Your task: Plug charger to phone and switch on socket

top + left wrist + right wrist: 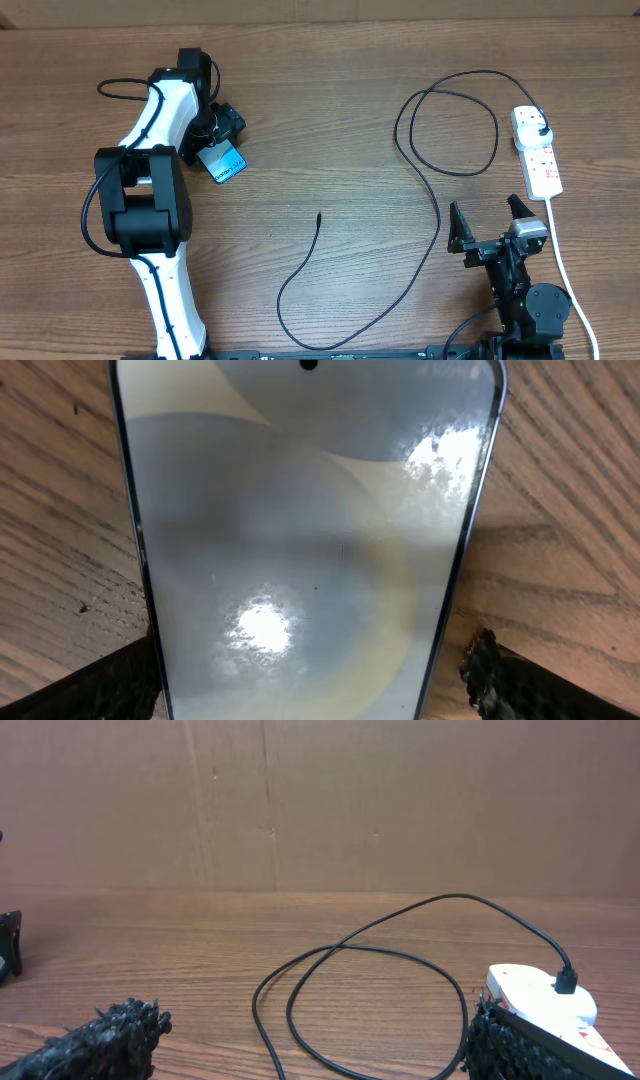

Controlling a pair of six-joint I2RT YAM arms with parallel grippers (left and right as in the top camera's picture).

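The phone point(224, 162), light blue, lies flat at the left of the table. It fills the left wrist view as a pale screen point(300, 540). My left gripper point(216, 142) is low over it and open, with a dark finger point(500, 680) on each side of the phone's long edges. The charger is a thin black cable point(430, 190). Its plug point(541, 131) sits in the white socket point(538, 152) at the right, and its free tip point(318, 215) lies mid-table. My right gripper point(490, 222) stands open with nothing in it, near the front right. The wrist view shows the cable loop point(350, 952) and the socket point(535, 995).
The socket's white cord point(565, 270) runs down the right side past the right arm's base. The black cable curls across the front middle of the table point(330, 340). A brown cardboard wall point(300, 800) stands behind the table.
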